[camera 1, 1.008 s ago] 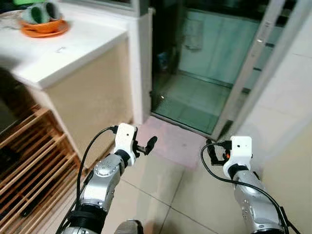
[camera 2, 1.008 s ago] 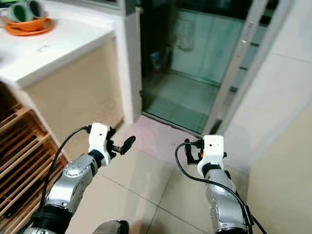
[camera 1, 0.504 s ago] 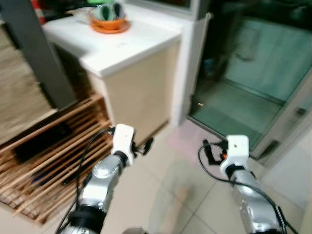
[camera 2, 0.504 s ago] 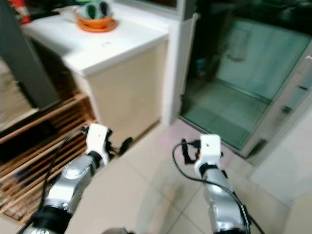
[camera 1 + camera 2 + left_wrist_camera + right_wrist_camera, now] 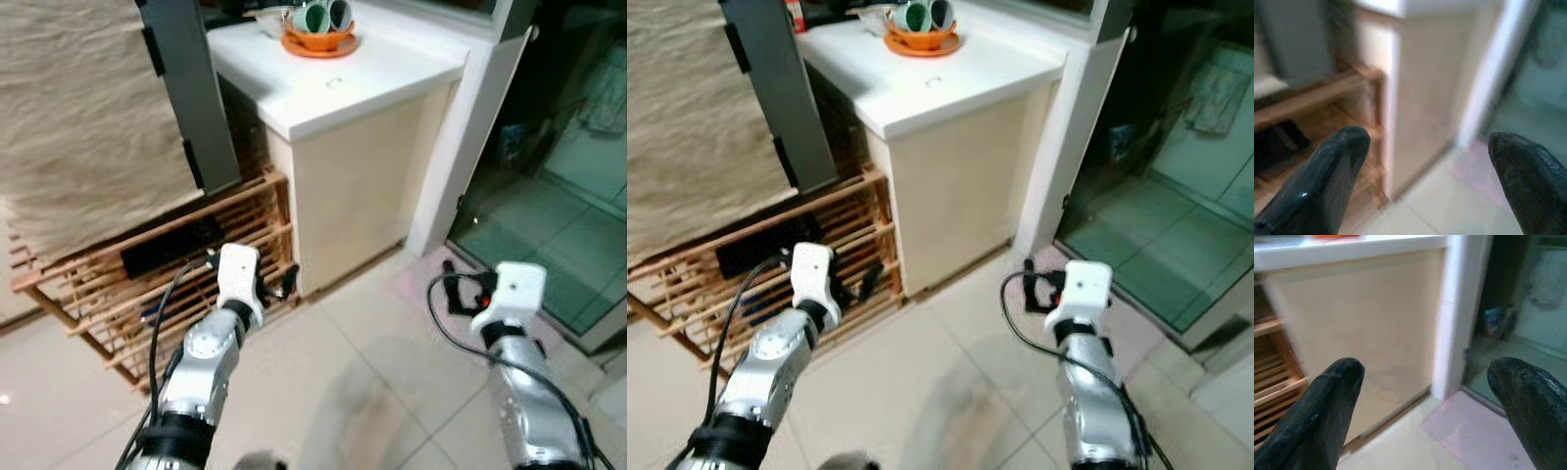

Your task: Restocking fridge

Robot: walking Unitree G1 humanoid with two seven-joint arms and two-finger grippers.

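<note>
— Where's the fridge in all this?

— I can't say for sure. The nearest candidate is a tall grey panel (image 5: 186, 88) standing just to the left of the white-topped counter (image 5: 333, 93). It is flat, matt grey and upright, with two dark tabs on its left edge. Whether it's a door or a side wall I can't tell.

— And what's around it?

— A big creased beige cloth (image 5: 78, 117) hangs further left of the counter, past the panel. Below both, butted against the counter's left side, is a slatted wooden rack (image 5: 127, 284) with a flat black object (image 5: 171, 247) lying on a shelf.

— Anything on the counter itself?

— An orange bowl (image 5: 318, 41) at the back of the top, with green cups (image 5: 315, 17) tipped inside it.

— What are the arms doing?

— The left gripper (image 5: 1427, 142) is held low in front of the counter's left corner, close to the rack. Its two black fingers (image 5: 1342, 147) are spread wide with nothing between them. The right gripper (image 5: 1425, 369) sits out to the right of the counter, above a pink mat (image 5: 421, 284) on the tiled floor, and its fingers are likewise wide apart and empty.

— And beyond that mat?

— A dark doorway to the right of the counter, with a greenish floor (image 5: 549, 206) behind glass
</note>
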